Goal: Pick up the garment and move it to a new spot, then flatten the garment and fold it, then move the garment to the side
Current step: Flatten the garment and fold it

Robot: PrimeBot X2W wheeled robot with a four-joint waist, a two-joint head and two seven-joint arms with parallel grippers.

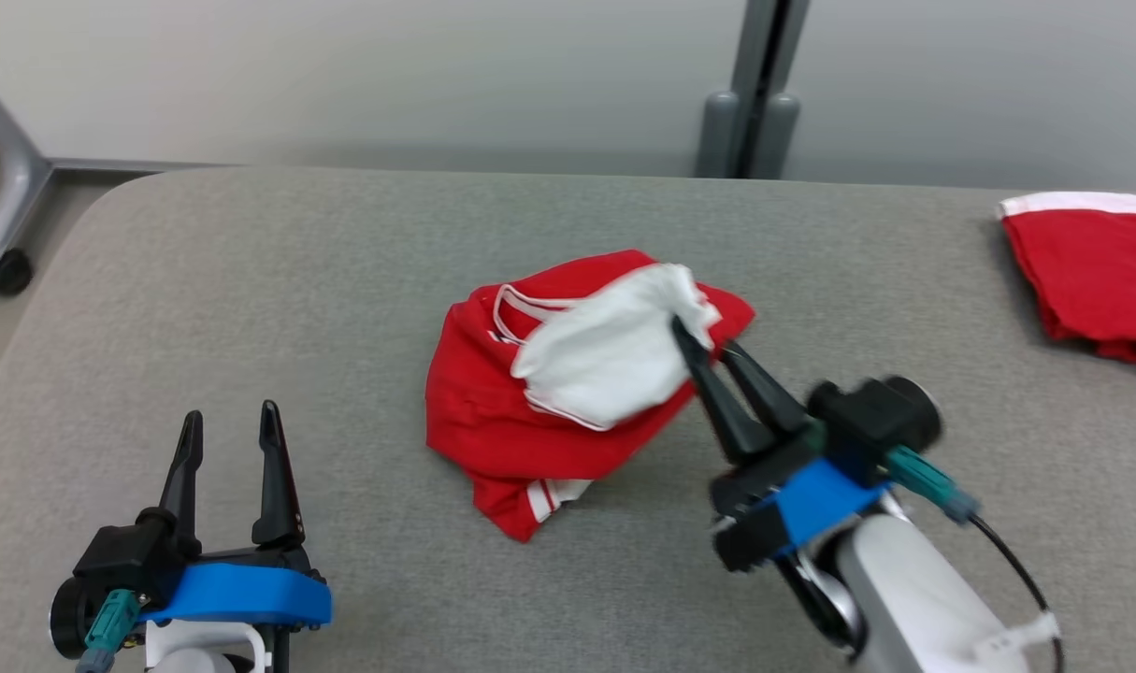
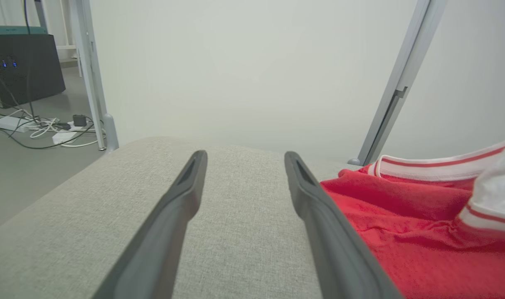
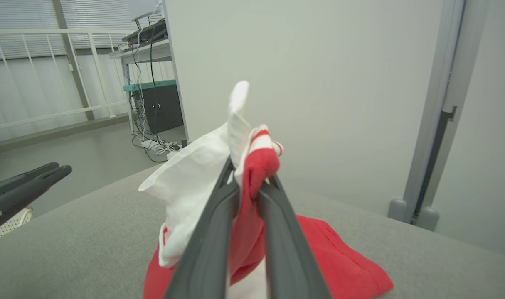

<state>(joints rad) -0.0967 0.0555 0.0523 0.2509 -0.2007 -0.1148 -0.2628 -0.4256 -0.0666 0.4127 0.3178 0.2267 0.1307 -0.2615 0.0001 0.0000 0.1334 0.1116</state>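
- Right pincer [image 1: 703,336]: narrow, clamped on a fold of the garment [image 1: 493,411]. Red and white cloth are both pinched between the fingers, clear in the right wrist view [image 3: 250,174].
- The grip sits at the garment's far-right edge in the head view. The pincer comes in from the near right, fingers pointing far-left.
- The pinched fold stands up above the fingertips; the rest of the garment [image 3: 343,270] lies on the desk [image 1: 250,280] below and behind the fingers.
- Garment is mid-desk: a crumpled red heap with a white panel on top, drawn toward the right pincer.
- Long axis is roughly diagonal in the head view, near-left to far-right. There is striped trim at the far-left top and a striped hem at the near corner. I cannot tell which end is the collar.
- Left pincer [image 1: 231,413]: wide, holding nothing, fingers pointing away from the robot, well above the desk at the near left.
- In the left wrist view the garment [image 2: 402,232] lies just beside the right finger of the left pincer [image 2: 244,155]; I cannot tell whether they touch. From the head view they look apart.
- Second red cloth [image 1: 1091,271] with a white band lies at the far-right desk edge, well apart from the garment.
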